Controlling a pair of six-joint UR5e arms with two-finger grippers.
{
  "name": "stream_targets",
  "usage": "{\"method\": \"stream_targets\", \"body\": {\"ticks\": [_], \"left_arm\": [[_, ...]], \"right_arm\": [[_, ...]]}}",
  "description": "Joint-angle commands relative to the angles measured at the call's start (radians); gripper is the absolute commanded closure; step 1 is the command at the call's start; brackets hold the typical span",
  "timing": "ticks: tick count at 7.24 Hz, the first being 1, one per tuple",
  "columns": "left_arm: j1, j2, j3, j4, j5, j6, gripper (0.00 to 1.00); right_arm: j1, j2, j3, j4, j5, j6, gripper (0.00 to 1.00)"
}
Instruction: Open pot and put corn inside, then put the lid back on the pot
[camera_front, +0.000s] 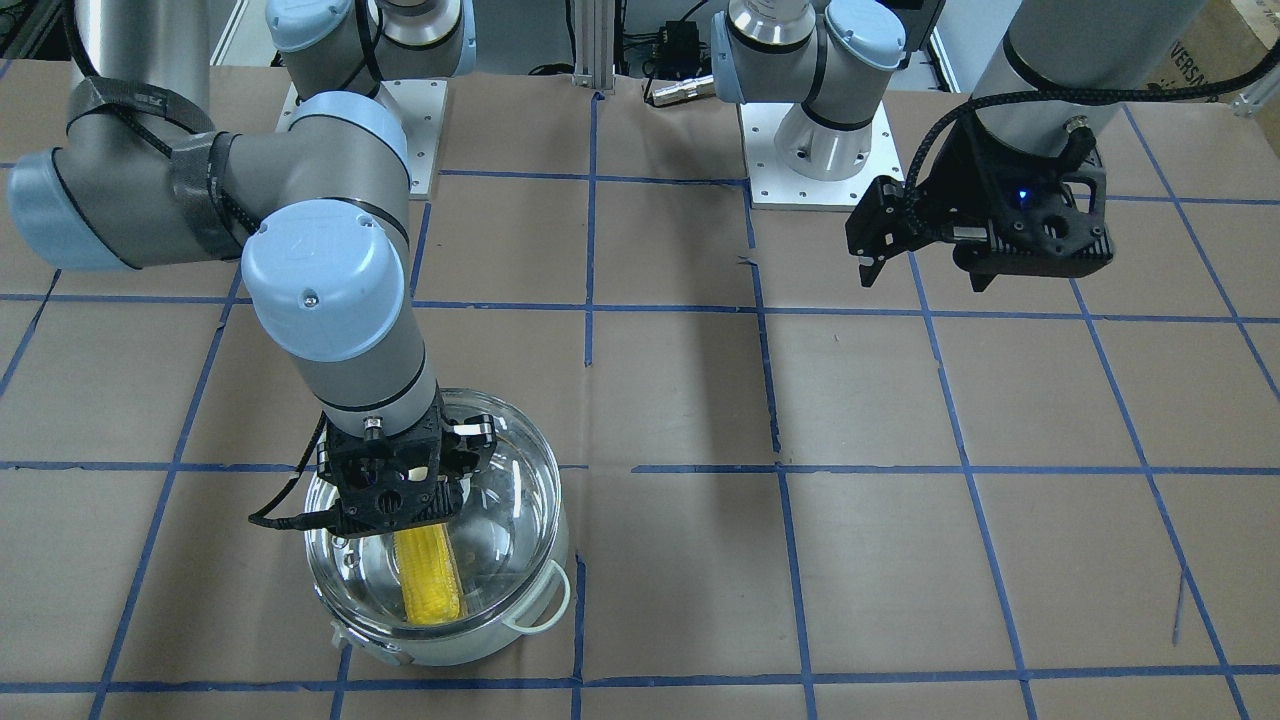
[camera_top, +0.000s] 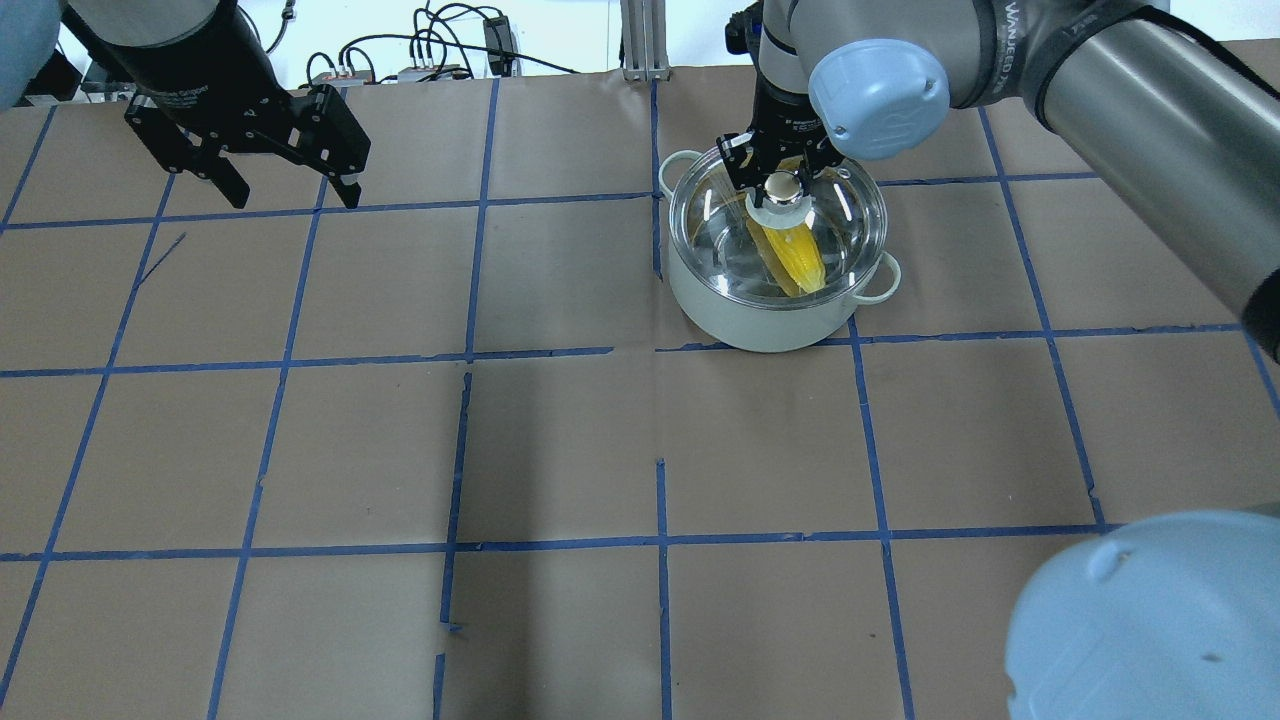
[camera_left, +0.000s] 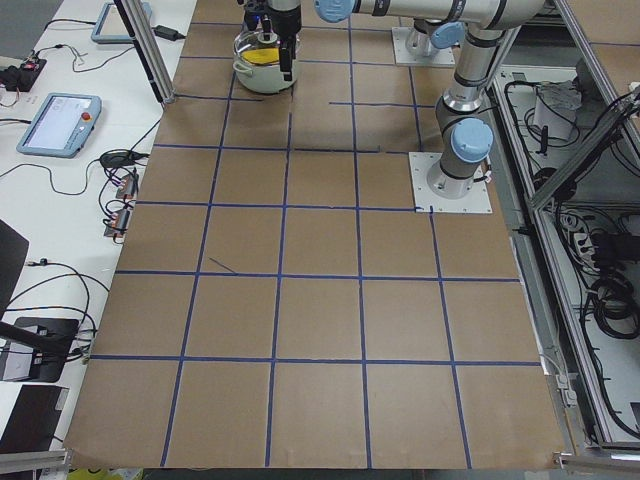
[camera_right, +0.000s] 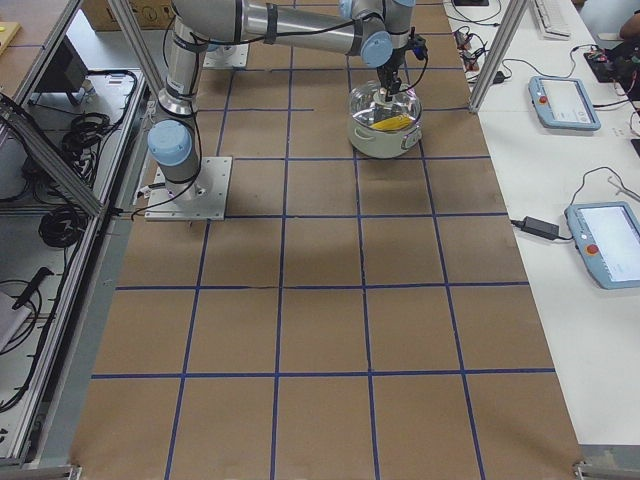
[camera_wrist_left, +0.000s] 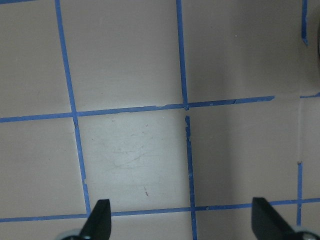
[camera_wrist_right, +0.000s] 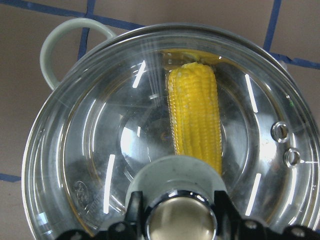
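The pot (camera_top: 770, 320), pale mint-white with loop handles, stands at the far right of the table; it also shows in the front view (camera_front: 450, 650). The yellow corn (camera_top: 795, 255) lies inside it, clear in the right wrist view (camera_wrist_right: 195, 115). The glass lid (camera_top: 840, 215) sits on the pot's rim. My right gripper (camera_top: 783, 180) is straight above it, its fingers closed on either side of the lid's knob (camera_wrist_right: 180, 220). My left gripper (camera_top: 295, 198) hangs open and empty above the far left of the table, and nothing lies between its fingers in the left wrist view (camera_wrist_left: 181, 215).
Brown paper with a blue tape grid covers the table (camera_top: 560, 450). The arms' base plates (camera_front: 815, 150) stand at the robot's side. Tablets and cables lie on side benches (camera_left: 60, 120) beyond the table's edge.
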Motion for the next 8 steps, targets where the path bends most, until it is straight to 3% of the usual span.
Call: {"method": "stream_targets", "body": {"ticks": [1,5,8], "left_arm": [[-0.003,0.006,-0.018,0.002,0.002,-0.01,0.0],[-0.006,0.055,-0.1,0.06,0.002,-0.013,0.0],[-0.006,0.046,-0.099,0.117,0.003,-0.013,0.0]], "right_arm": [[0.001,0.001,0.001,-0.002,0.001,-0.003,0.72],[-0.001,0.004,0.001,-0.003,0.001,-0.015,0.71],[-0.001,0.007,-0.002,-0.005,0.001,-0.017,0.7]]}}
